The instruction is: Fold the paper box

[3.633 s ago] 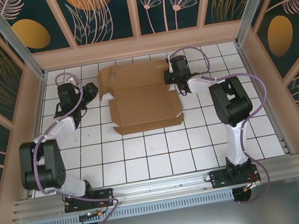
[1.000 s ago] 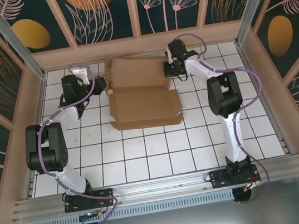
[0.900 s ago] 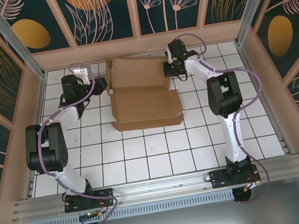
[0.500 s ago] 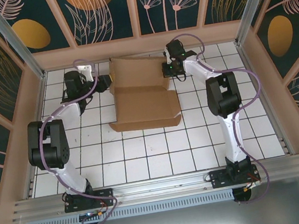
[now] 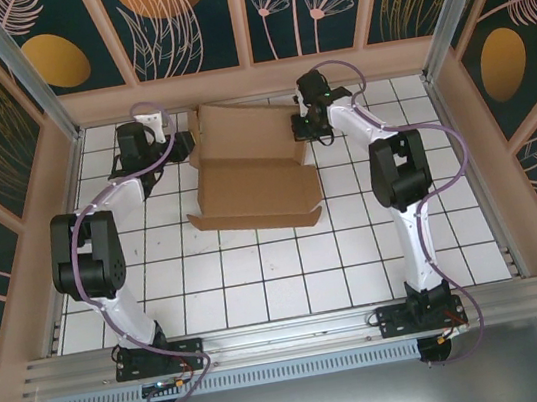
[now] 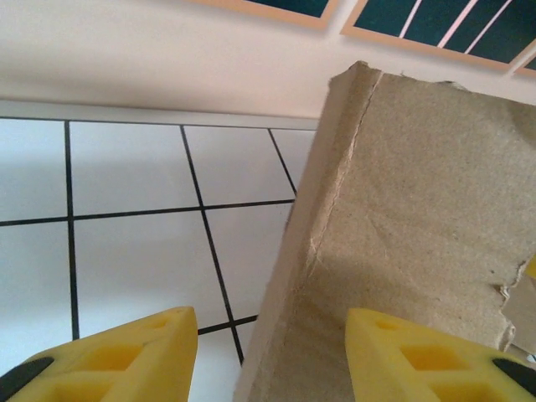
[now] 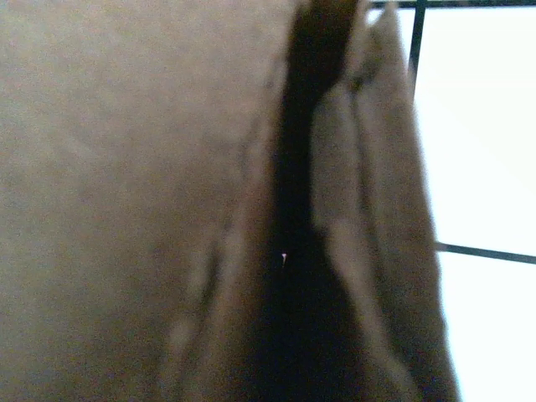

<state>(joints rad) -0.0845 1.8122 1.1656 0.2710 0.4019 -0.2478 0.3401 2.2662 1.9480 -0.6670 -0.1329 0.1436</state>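
Scene: a white tiled table (image 5: 261,283) seen from above, with two robot arms reaching from the near edge to its far side.

Paper box: the paper box (image 5: 252,188), plain brown cardboard, sits at the far middle of the table, between the two grippers and turned slightly askew to the tile lines.

Box shape: the base lies flat. The rear panel (image 5: 243,129) is lifted and lies behind it. A narrow front flap (image 5: 251,221) runs along the near edge.

Left gripper: the left gripper (image 5: 177,146) is at the far left corner of the box. In the left wrist view its yellow fingertips (image 6: 109,364) stand wide apart, with the raised cardboard edge between them and not pinched.

Right gripper: the right gripper (image 5: 300,127) is at the far right corner, against the rear panel. The right wrist view is a close blur of cardboard layers, so whether the jaws are parted or clamped cannot be told.

Step in hand: most likely folding up the side flaps of the rear panel, both arms working its far corners. The fold looks early, though the rear panel's side walls are visibly standing.

Next move: probably calls for both arms to push the panel evenly, so that it bends along its crease. Uneven pushing may skew the box further.
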